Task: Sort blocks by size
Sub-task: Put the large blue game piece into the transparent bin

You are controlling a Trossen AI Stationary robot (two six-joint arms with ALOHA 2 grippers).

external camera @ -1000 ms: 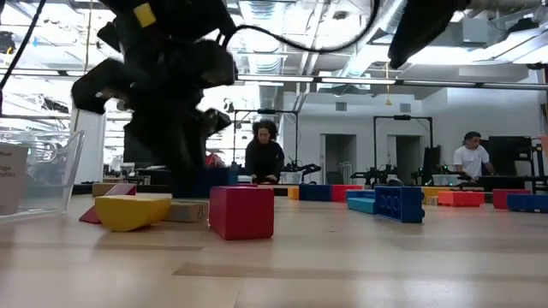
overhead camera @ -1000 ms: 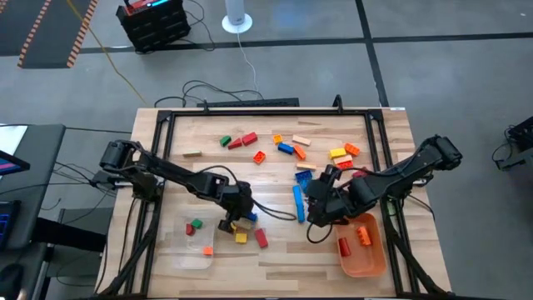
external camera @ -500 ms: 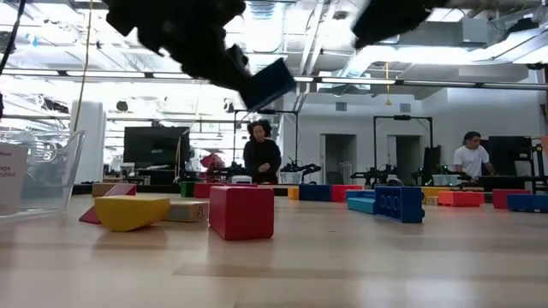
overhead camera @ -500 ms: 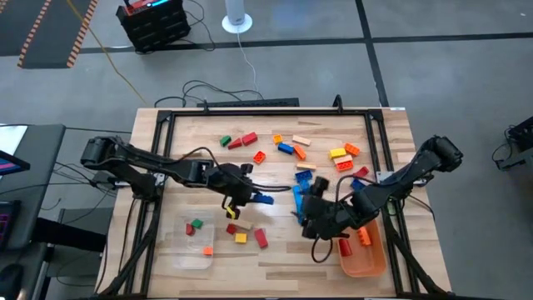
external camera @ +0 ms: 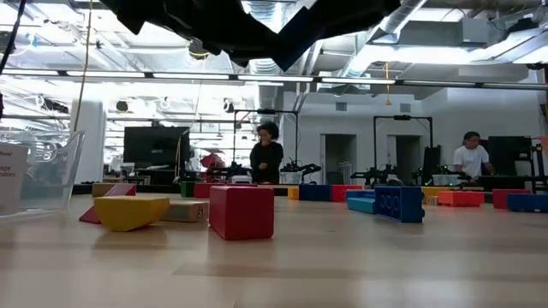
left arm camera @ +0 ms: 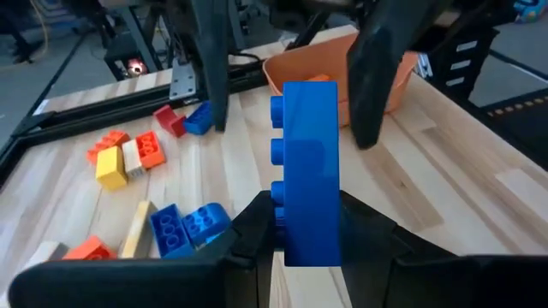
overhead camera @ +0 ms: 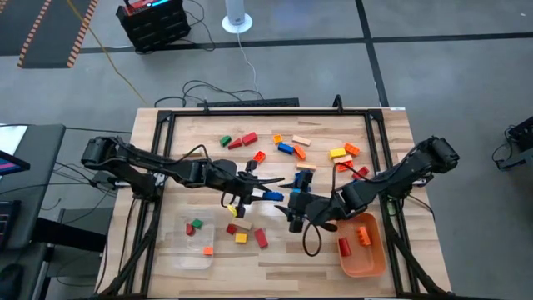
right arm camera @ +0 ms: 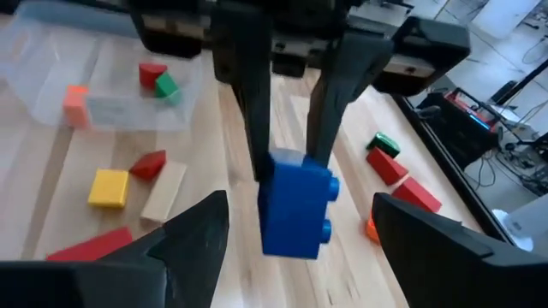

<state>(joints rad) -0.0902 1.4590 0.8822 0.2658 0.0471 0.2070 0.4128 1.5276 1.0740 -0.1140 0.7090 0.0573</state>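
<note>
Mid-table, raised above bare wood between the scattered blocks (overhead camera: 293,147) and the orange tray (overhead camera: 372,260), the left gripper (overhead camera: 254,190) pinches a long blue block (overhead camera: 271,196) (long axis toward the right arm), facing the right gripper (overhead camera: 290,212), fingers spread wide.

Table (overhead camera: 275,254) is pale wood planks - smooth, slight sheen. Blue block (left arm camera: 306,171) looks glossy plastic; clear tray (right arm camera: 111,81) is see-through plastic.
</note>
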